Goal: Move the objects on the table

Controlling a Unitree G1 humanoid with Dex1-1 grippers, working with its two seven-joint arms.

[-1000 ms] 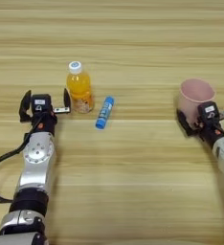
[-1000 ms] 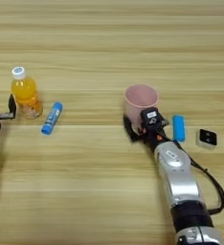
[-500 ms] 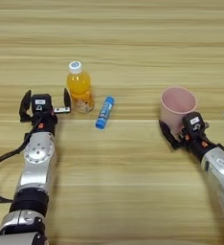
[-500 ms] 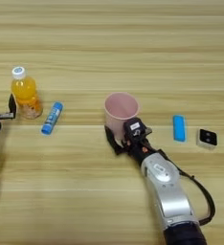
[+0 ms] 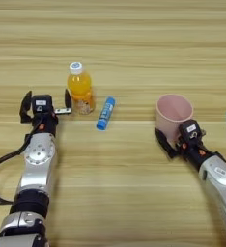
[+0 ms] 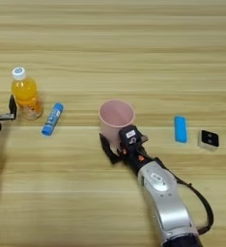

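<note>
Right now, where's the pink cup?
Mid-table, upright, the pink cup sits at the right gripper, right of the blue-and-white tube.

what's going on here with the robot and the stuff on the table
The right gripper holds the pink cup upright and has slid it leftward across the wooden table, away from a blue object and the black cube. The left gripper sits open beside the orange-drink bottle, near the blue-and-white tube.

One bottle [image 5: 80, 91], one cup [image 6: 116, 121], one tube, one blue block, one cube [image 6: 209, 139].
</note>
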